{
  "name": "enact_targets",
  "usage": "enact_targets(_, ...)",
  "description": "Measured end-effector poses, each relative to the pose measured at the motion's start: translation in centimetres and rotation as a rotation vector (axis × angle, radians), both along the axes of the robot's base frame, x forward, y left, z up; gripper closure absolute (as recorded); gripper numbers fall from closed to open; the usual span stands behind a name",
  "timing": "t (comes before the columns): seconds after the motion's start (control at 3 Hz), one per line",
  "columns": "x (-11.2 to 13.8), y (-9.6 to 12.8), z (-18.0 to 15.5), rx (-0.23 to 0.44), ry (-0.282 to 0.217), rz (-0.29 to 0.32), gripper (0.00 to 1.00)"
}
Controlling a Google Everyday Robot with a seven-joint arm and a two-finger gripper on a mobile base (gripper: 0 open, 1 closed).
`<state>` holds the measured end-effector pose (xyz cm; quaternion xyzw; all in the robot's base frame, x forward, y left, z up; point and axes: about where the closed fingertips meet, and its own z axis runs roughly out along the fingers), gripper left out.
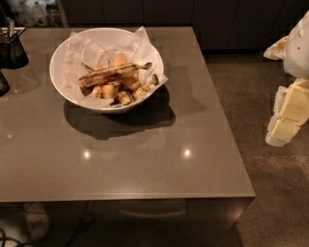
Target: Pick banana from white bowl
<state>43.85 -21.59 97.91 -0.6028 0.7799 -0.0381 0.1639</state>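
The robot's pale cream gripper [286, 118] hangs at the right edge of view, beside the table and over the dark floor [270, 193]; it is fully open. Well apart from it, on the glossy grey-brown tabletop [145, 159], sits the wide, shallow white bowl [58, 58] lined with crumpled paper [77, 53]. The long, brown-blotched yellow banana [108, 75] lies inside across shorter orange-yellow fruit pieces [110, 90].

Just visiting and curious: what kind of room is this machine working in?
Probably a kitchen or break area: a grey countertop carries a white bowl holding a banana, with dark cabinets behind. The pincer hangs beyond the counter's edge, over the floor.
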Motion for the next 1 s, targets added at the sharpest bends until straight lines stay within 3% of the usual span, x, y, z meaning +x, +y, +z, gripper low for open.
enact_targets(0.33, 0.0, 0.0, 0.0, 0.0, 0.0, 0.0, 0.0)
enact_targets(0.67, 0.7, 0.5, 0.2, -0.05, 0.008, -0.026, 0.0)
enact_targets(1.0, 2.7, 1.9, 0.5, -0.086, 0.051, -0.054, 0.0)
